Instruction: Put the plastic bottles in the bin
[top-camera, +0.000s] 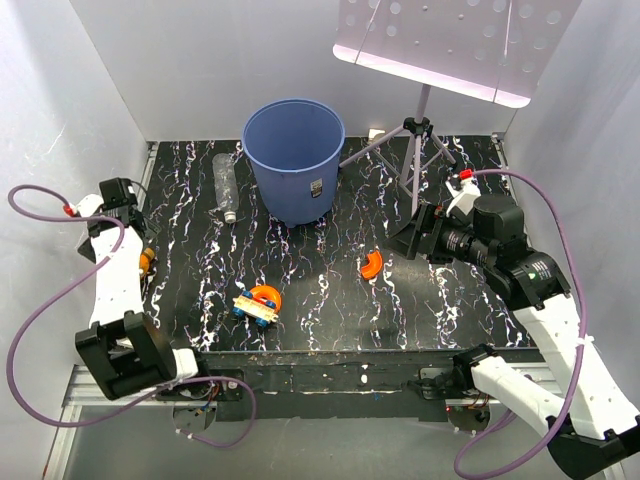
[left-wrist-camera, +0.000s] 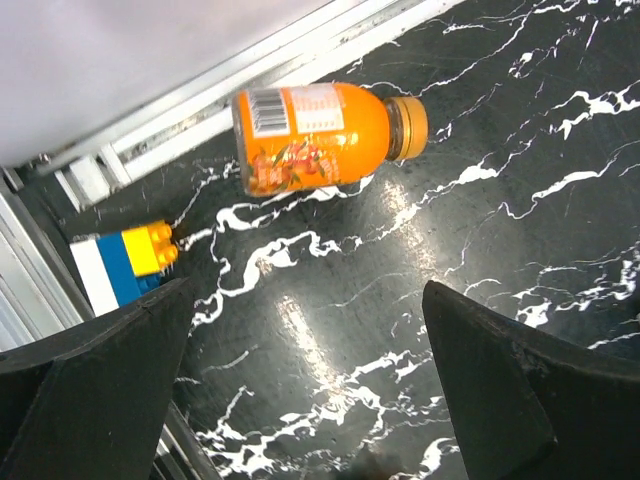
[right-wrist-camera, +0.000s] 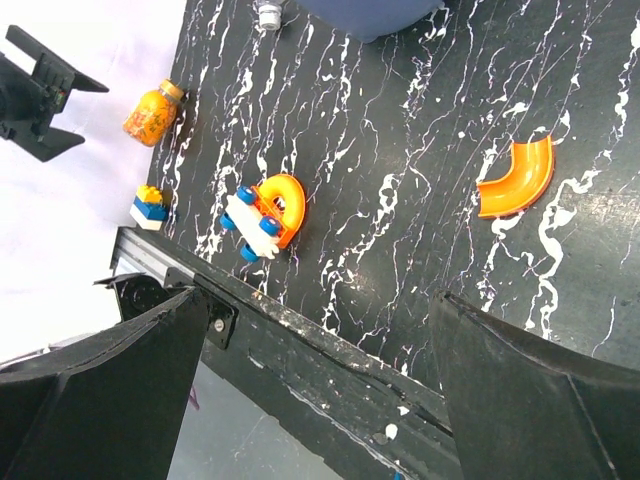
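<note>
We hold our left claw (left-wrist-camera: 305, 290) pointing down, wide and empty; the orange bottle (left-wrist-camera: 320, 135) lies just ahead, beside the desk (left-wrist-camera: 500, 250) edge.

orange bottle (top-camera: 147, 261) is mostly hidden behind left arm (top-camera: 113, 275) in top view. bin (right-wrist-camera: 372, 14) and clear bottle (right-wrist-camera: 268, 12) are cut off by top edge of right wrist view; only cap end is shown. bin label (top-camera: 316, 187) too small to be read.
</note>
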